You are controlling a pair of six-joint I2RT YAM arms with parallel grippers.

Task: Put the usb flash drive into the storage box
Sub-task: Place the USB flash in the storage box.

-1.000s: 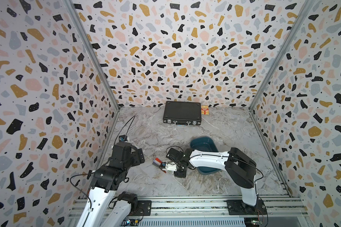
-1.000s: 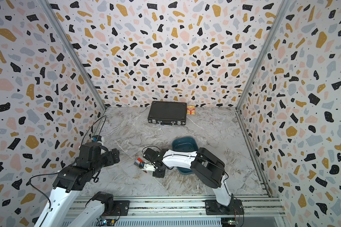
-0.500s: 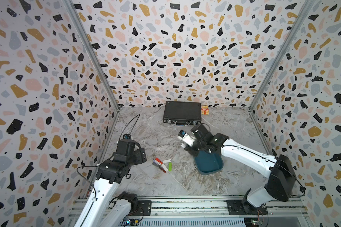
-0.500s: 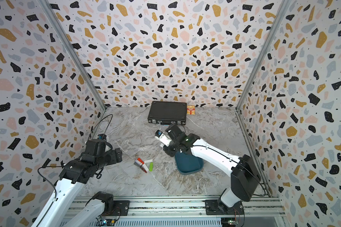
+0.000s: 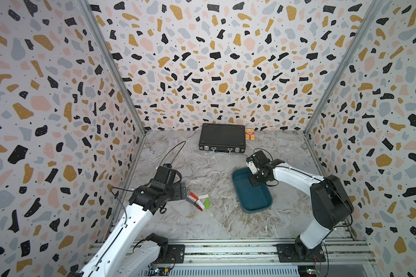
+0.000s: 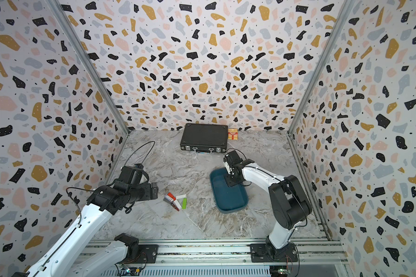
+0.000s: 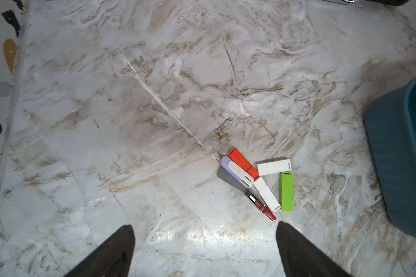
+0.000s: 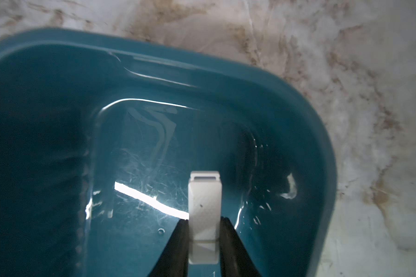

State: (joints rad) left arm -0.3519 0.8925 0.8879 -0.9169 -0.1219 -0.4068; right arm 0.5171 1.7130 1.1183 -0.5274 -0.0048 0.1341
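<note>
Right arm has swung from the heap of spare drives (image 5: 198, 200) over to the storage box (image 5: 252, 206); the right pincer (image 8: 203, 219) grips a white usb flash drive (image 8: 204, 203) above the box's bare floor, near one end wall. Both top views hide that drive behind the wrist. Left pincer (image 7: 204, 225) gapes wide over open table (image 7: 130, 96), beside the heap

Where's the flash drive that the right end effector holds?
Right wrist view: the white flash drive is between the right end effector's jaws, over the storage box floor.
</note>
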